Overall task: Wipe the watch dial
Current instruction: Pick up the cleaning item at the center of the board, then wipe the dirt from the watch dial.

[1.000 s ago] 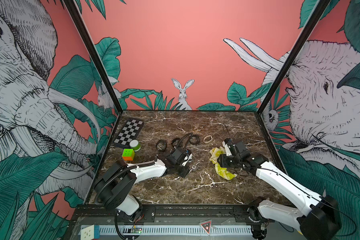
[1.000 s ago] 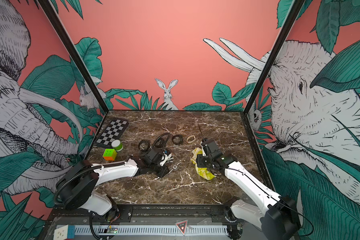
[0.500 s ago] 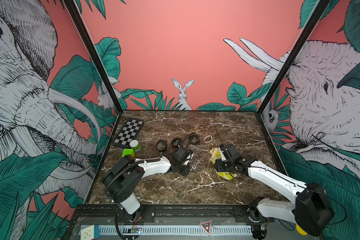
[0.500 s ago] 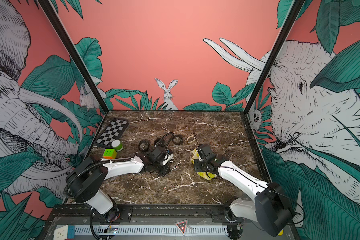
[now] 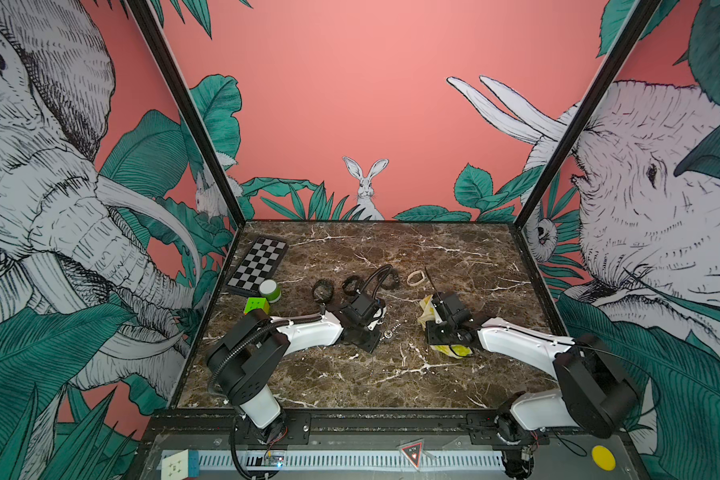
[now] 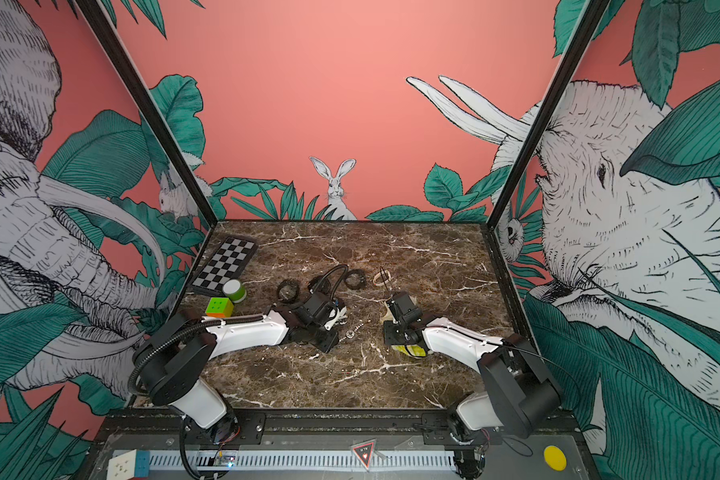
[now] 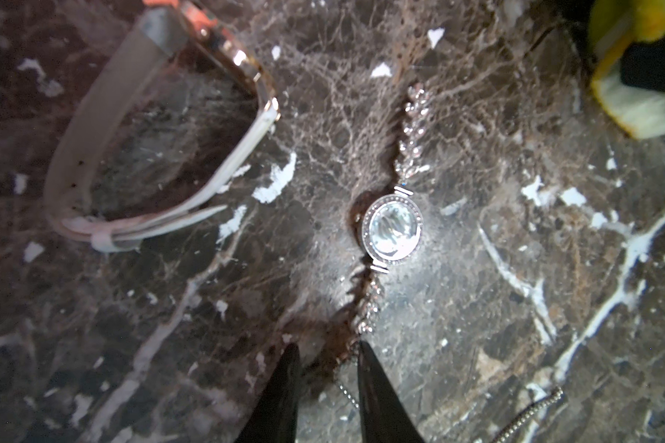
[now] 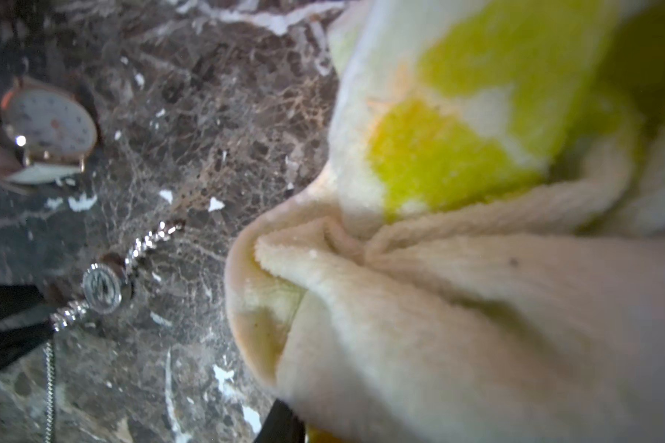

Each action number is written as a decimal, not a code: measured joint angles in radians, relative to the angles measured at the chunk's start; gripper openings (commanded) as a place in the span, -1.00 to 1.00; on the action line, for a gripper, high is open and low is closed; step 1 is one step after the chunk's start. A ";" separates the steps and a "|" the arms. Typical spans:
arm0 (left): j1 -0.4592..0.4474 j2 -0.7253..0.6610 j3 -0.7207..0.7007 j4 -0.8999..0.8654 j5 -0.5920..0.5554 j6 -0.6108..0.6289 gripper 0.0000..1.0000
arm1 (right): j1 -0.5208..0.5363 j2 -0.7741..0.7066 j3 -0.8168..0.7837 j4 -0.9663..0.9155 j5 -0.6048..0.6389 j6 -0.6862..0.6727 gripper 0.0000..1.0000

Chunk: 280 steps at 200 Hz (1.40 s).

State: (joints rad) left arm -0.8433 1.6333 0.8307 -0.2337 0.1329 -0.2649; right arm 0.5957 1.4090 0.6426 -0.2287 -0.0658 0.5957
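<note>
- The silver round-dial watch [image 7: 392, 230] with a sparkling link bracelet [image 7: 409, 126] lay flat on the brown marble tabletop [image 7: 515, 307].
- The left claw [image 7: 327, 368] stood slightly open astride that bracelet.
- Near the watch, a bunched yellow-and-cream cloth [image 8: 457, 268] lay under the right claw [image 5: 443, 338]; whether the claw was open or closed could not be told.

Silver watch [image 7: 392, 229], yellow-and-cream cloth [image 8: 457, 230]

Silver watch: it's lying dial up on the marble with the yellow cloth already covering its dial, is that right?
Not quite: the silver watch lies dial up on the marble, but the yellow cloth is beside it, apart, not covering its dial. The left wrist view shows the dial bare.
</note>
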 measured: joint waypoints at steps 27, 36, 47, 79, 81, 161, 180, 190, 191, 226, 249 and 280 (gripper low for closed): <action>0.001 0.001 0.000 0.000 0.000 -0.002 -0.63 | 0.000 -0.002 -0.011 0.042 -0.016 0.010 -1.00; 0.002 0.002 0.000 0.000 0.001 -0.003 -0.71 | 0.000 -0.011 -0.019 0.059 -0.029 0.015 -1.00; 0.002 0.003 0.000 0.000 0.003 -0.003 -0.82 | 0.000 -0.030 -0.030 0.079 -0.052 0.026 -1.00; 0.003 0.008 0.000 0.000 0.012 -0.004 -0.97 | 0.000 -0.086 -0.067 0.173 -0.144 0.078 -1.00; 0.003 0.008 0.000 0.000 0.012 -0.005 -0.98 | 0.000 -0.086 -0.068 0.178 -0.150 0.080 -1.00; 0.003 0.008 -0.003 0.006 0.035 -0.005 -1.00 | 0.020 0.000 -0.092 0.423 -0.293 0.185 -1.00; 0.004 0.008 -0.007 0.014 0.044 -0.005 -1.00 | 0.033 0.034 -0.061 0.444 -0.299 0.188 -1.00; 0.003 0.008 -0.008 0.017 0.049 -0.006 -1.00 | 0.041 0.056 -0.042 0.457 -0.303 0.189 -1.00; 0.003 0.008 -0.008 0.018 0.050 -0.006 -1.00 | 0.042 0.059 -0.039 0.459 -0.305 0.189 -1.00; 0.003 0.007 -0.016 0.030 0.067 -0.009 -1.00 | 0.080 0.134 0.012 0.504 -0.311 0.199 -1.00; 0.003 0.006 -0.019 0.035 0.071 -0.013 -1.00 | 0.095 0.180 0.034 0.518 -0.307 0.209 -1.00; 0.003 0.004 -0.026 0.046 0.077 -0.017 -1.00 | 0.103 0.259 0.054 0.541 -0.289 0.221 -1.00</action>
State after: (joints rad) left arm -0.8398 1.6375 0.8043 -0.1875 0.2096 -0.2821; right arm 0.6983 1.6680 0.6968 0.3122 -0.3546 0.8169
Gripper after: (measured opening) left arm 0.048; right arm 0.055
